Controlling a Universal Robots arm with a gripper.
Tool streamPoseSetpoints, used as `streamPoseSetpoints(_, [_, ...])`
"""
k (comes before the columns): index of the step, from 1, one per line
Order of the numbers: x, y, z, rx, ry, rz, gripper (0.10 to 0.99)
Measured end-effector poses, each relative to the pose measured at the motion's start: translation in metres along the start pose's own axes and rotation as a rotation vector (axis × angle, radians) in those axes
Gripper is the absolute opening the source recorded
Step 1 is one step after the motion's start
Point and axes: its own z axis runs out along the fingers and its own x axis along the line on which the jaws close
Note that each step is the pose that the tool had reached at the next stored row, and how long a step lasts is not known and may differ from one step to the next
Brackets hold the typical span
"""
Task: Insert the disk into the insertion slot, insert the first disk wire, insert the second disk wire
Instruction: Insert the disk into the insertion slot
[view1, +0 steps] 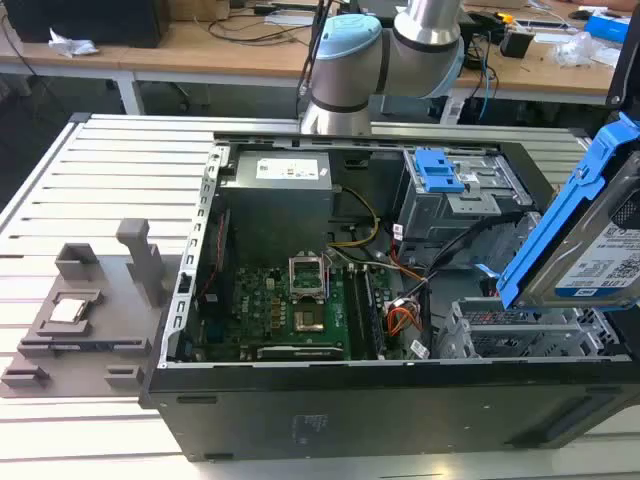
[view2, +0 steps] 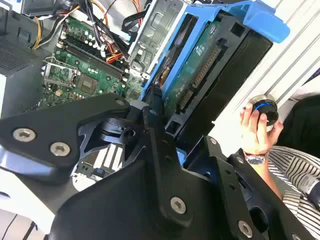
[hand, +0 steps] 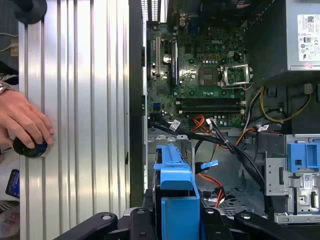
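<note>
One disk (view1: 600, 250), clamped by its bright blue plastic frame between the part-open black fingers (view2: 150, 117) of the gripper (hand: 177, 220). Hangs on edge and tilted over the insertion slot (view1: 500, 335), clear of it and not yet inside, presumably for lining up the narrow end with the mouth of the bay. Shows a flat silver face with a white-and-blue label in the exterior view. Shows a bare green circuit board with a row of connector pins in the second wrist view. Slot of light grey perforated sheet metal, boxy and wide, at the corner of the black tower case (view1: 350, 420) toward the exterior view's right, beside a taller grey cage (view1: 440, 210) with a blue ribbed latch (view1: 437, 170). Orange, red and black wires (view1: 400, 320) loose between slot and green motherboard (view1: 290, 300), none plugged into the disk. Case laid on its side with the panel off, probably for access from above, on a ribbed aluminium table (view1: 120, 150). Grey moulded fixture (view1: 100, 335) right beside the case toward the exterior view's left, carrying a small square silver chip (view1: 68, 311). Person's hand (hand: 22, 122) resting on a round black knob (hand: 30, 147) on the table, near the case.
</note>
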Motion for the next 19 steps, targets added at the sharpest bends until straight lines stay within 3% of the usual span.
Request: streamPoseSetpoints(19, [-0.0001,-0.0006,0.0166,0.0,0.0,0.0,0.361])
